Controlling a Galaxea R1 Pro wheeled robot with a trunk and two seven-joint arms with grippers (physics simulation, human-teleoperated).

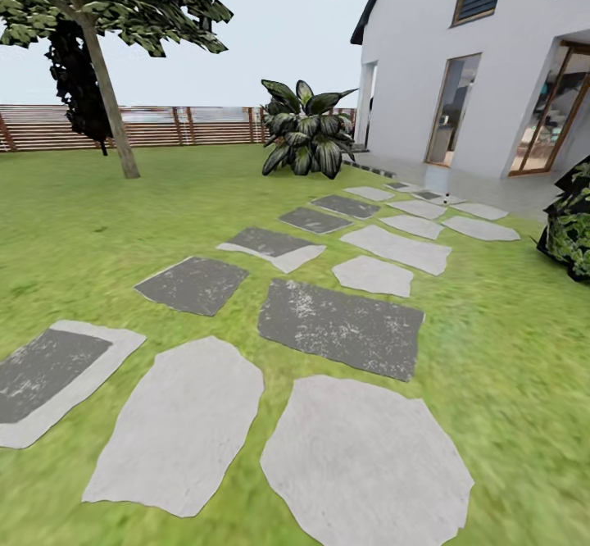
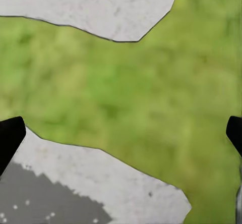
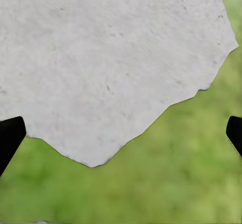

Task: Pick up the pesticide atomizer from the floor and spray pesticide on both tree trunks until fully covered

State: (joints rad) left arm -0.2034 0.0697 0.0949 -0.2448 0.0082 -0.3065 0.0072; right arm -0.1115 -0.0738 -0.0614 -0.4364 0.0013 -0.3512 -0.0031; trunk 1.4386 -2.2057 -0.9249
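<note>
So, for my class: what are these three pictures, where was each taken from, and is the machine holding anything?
These are simulator renders from a wheeled robot with two arms. The head camera looks over a garden: a lawn crossed by stepping stones, a tree at far left before a wooden fence, a broad-leafed plant, and a white house. The other two come from cameras on each wrist, pointing down at grass and stone. The dark tips at the picture edges are fingers of the left gripper and right gripper; both are spread open, holding nothing.

No readable text, label or number anywhere
</note>
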